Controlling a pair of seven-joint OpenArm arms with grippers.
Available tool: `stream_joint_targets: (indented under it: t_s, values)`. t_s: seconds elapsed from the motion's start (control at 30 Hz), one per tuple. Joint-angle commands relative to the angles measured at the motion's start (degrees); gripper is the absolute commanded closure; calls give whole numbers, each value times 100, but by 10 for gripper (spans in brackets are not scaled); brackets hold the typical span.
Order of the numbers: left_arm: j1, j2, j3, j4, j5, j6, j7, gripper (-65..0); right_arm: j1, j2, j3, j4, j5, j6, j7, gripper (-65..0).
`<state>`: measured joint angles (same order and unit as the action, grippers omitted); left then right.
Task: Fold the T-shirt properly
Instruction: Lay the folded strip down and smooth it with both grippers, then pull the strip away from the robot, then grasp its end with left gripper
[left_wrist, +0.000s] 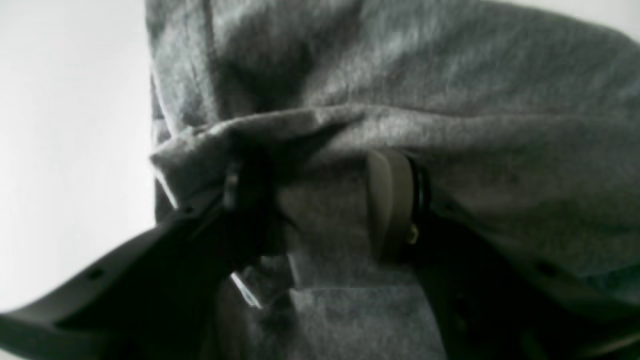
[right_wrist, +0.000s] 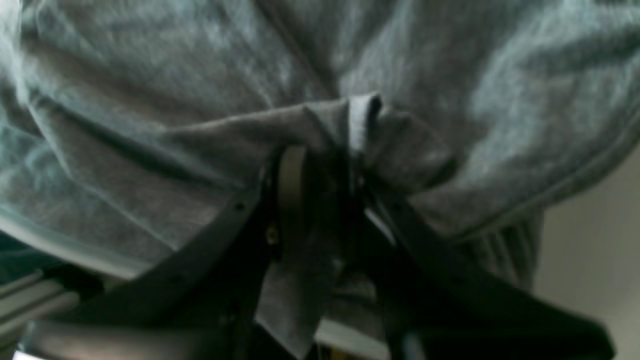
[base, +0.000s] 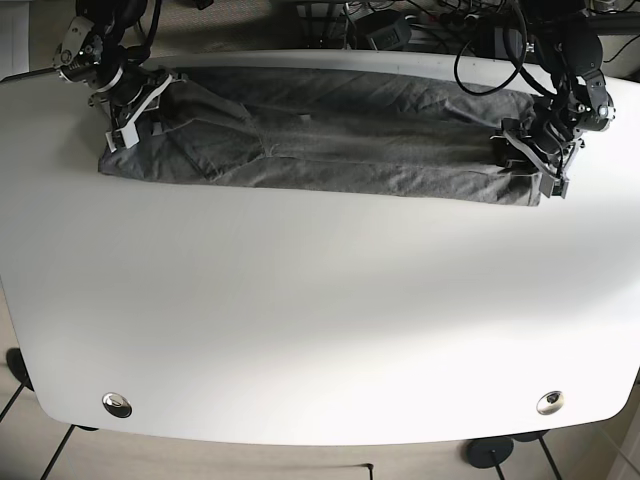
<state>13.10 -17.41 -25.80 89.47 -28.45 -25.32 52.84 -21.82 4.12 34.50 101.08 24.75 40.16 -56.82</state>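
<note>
The grey T-shirt (base: 320, 140) lies stretched in a long band across the far part of the white table (base: 320, 320). My left gripper (base: 530, 158) is at the shirt's right end and is partly open over a bunched fold of its fabric (left_wrist: 320, 200). My right gripper (base: 135, 112) is at the shirt's left end and is shut on a gathered edge of the cloth (right_wrist: 325, 165). In both wrist views the grey fabric (right_wrist: 200, 100) fills most of the frame and lies beneath the fingers.
Cables and dark equipment (base: 400, 25) sit behind the table's far edge. Two round metal fittings (base: 117, 404) (base: 549, 402) are near the table's front corners. Bare tabletop spreads between the shirt and the front edge.
</note>
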Motion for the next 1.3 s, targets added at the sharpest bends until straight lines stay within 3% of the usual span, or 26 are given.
stream_joint_targets:
  t_s: [0.03, 0.4, 0.53, 0.63, 0.7, 0.77, 0.93, 1.3]
  values:
    - [-58, -198, -18, -152, 36, 31, -5, -281, 77, 76, 0, -222, -264, -16, 306, -108]
    - [-1552, -233, 9, -1725, 62, 31, -418, -285, 2442, 278, -8, -2279, -1196, -16, 666, -108]
    - [-1666, -224, -26, -1004, 27, 31, -312, -285, 2486, 252, 0, -1717, -1003, -16, 622, -105]
    - [-1640, -206, -290, 112, 18, 31, -49, -289, 2477, 243, 36, -917, -783, -16, 16, -103]
    - [-1640, -180, -651, 306, 18, 22, 233, -356, 2442, 234, 36, -670, -651, -16, -63, -103]
    - [-1640, -171, -879, 297, 18, -118, 496, -438, 2407, 225, 18, -662, -651, -16, -63, -103]
    - [-1227, -4, -1319, 226, 27, -1468, 681, -446, 2407, 146, -8, -662, -686, -16, -55, -105]
    - [-1165, 251, -1565, -1154, 18, -1468, 470, -446, 2389, 146, -8, -670, -695, -16, -55, -105]
